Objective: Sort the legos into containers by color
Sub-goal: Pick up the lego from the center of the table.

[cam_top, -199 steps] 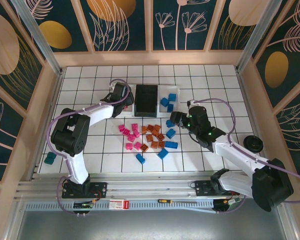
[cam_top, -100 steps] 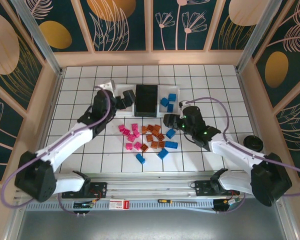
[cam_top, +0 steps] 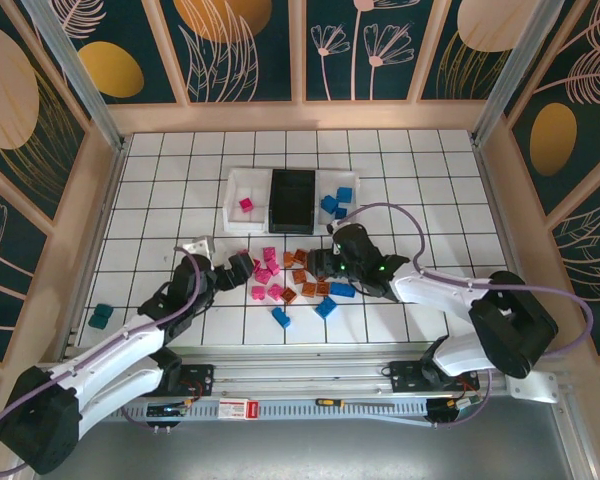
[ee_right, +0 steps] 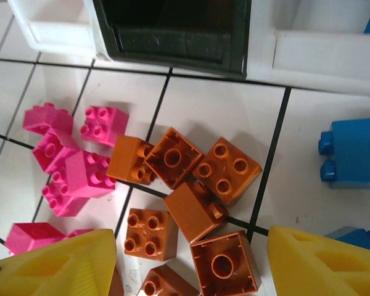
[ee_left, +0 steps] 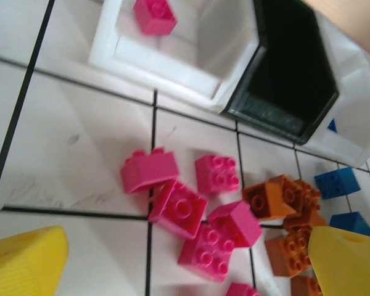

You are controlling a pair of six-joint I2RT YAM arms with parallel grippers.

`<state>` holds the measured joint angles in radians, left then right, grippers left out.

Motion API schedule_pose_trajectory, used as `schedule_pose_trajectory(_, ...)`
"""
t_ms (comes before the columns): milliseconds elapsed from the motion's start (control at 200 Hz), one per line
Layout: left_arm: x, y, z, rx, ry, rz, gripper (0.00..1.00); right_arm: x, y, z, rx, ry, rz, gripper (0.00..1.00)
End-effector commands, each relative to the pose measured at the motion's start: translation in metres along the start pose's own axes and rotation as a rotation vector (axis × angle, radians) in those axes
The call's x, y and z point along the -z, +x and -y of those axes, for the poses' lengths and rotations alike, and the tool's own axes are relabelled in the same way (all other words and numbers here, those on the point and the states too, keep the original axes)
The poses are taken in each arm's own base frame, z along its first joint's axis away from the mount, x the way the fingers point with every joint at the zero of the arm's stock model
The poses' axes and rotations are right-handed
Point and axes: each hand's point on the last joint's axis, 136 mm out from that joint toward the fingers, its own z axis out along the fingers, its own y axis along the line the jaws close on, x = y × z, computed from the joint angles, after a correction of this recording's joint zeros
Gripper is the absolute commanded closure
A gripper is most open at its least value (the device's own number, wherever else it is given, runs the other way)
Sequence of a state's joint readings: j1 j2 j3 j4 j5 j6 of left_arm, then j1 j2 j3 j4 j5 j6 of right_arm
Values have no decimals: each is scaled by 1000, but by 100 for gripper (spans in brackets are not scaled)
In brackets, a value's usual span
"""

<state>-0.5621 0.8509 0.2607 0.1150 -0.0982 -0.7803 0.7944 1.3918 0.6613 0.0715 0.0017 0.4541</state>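
- One magenta pink plastic brick point(cam_top: 246, 204) now lies alone in the left white rectangular plastic bin point(cam_top: 230, 190). A second ago the left gripper was at that bin; it has since let go and drawn back toward the robot.
- The left gripper point(cam_top: 242, 268) now hangs low over the loose cluster of pink bricks point(ee_left: 197, 216) on the white tiled table point(cam_top: 160, 200). Its yellow fingers point(ee_left: 24, 259) are spread wide, with nothing pinched.
- The right gripper point(cam_top: 318, 265) has swung left, away from the bright blue bricks point(cam_top: 330, 300) still loose on the tiles, and now sits above the huddle of rusty orange bricks point(ee_right: 191, 185). Its jaws stand partly apart, empty and still well above the orange bricks.
- The orange huddle lies just in front of the black rectangular bin point(ee_right: 172, 24), which sits between the two white ones; no brick can be made out in its dark interior.
- Several blue bricks already rest in the right white bin point(ee_right: 320, 49).
- Judged from this, the left bin is taking pink and the right one blue — black is probably meant for orange. Most bricks remain on the table, so the sorting is at an early stage.
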Motion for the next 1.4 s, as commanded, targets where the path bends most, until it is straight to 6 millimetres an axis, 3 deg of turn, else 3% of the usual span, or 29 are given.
schedule_pose_trajectory(0, 0, 7, 1, 56, 43, 0, 1, -8, 0, 1, 11, 34, -9, 35)
schedule_pose_trajectory(115, -3, 14, 1, 58, 58, -25, 1, -16, 7, 14, -6, 103, -36, 39)
schedule_pose_trajectory(210, -4, 15, 4, 46, 69, -35, 1, -11, 5, 30, -26, 182, -10, 39)
schedule_pose_trajectory(425, -6, 16, 6, 33, 76, -44, 1, 7, -25, 61, -82, 232, 94, 38)
schedule_pose_trajectory(641, -10, 18, 8, 28, 77, -63, 1, -14, -40, 89, -100, 275, 69, 38)
schedule_pose_trajectory(966, -9, 21, 6, 26, 70, -76, 1, -48, -26, 100, -72, 303, -2, 34)
schedule_pose_trajectory(1186, -10, 22, 8, 20, 72, -87, 1, -52, -21, 104, -64, 305, -4, 48)
schedule_pose_trajectory(1396, -11, 22, 9, 15, 74, -94, 1, -29, -18, 100, -69, 279, 32, 63)
